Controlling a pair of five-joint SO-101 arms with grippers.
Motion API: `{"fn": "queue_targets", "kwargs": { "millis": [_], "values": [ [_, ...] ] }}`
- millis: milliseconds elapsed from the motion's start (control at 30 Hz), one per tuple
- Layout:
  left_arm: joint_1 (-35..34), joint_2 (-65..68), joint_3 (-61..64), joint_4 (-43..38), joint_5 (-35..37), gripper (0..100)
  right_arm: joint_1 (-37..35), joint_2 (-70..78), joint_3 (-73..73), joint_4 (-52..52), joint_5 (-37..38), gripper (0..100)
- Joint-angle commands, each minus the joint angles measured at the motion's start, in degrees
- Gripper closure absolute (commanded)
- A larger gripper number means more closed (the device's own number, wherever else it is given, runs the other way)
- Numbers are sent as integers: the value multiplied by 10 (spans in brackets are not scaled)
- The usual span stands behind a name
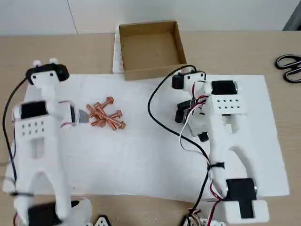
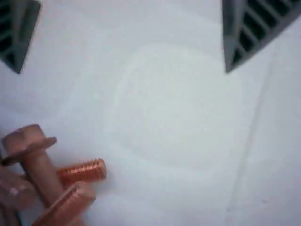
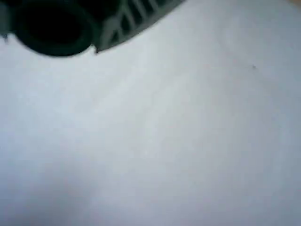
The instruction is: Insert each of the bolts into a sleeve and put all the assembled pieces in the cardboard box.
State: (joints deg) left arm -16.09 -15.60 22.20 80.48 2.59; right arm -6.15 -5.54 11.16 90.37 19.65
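The left gripper (image 2: 123,70) hangs spread over bare sheet (image 2: 178,141), the bolts (image 1: 106,115) heaped just beside it and well apart from the box (image 1: 150,73). A black sleeve (image 3: 51,28) sits at the right gripper (image 1: 186,110); whether it is pinched I cannot tell. Best to straddle one outlying bolt's shank squarely and close without disturbing the heap

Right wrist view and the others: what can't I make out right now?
Black round thing, right wrist view: blurred, cut by the edge; sleeve or not, unclear.
Bolts, high view: heaped, so no sure count; the left wrist view's edge cuts the heap.
Dark pieces by the right arm, high view: partly under it; sleeves or arm parts, unclear.
Scissors, high view: cut by the edge.
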Motion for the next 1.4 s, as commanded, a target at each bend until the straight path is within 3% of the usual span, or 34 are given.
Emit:
{"fn": "queue_targets", "kwargs": {
  "millis": [0,333,567,1100,1367],
  "values": [
    [18,76,-85,16,-2,739,6,-30,-25,4,3,994],
    [109,156,-153,12,27,739,7,-30,-25,4,2,994],
    [119,229,-182,-24,85,739,4,-29,-25,-2,2,994],
    [125,275,-182,-69,112,740,4,-29,-3,-7,1,993],
    [157,275,-181,-84,111,862,4,-31,24,-23,1,993]
  ]
}}
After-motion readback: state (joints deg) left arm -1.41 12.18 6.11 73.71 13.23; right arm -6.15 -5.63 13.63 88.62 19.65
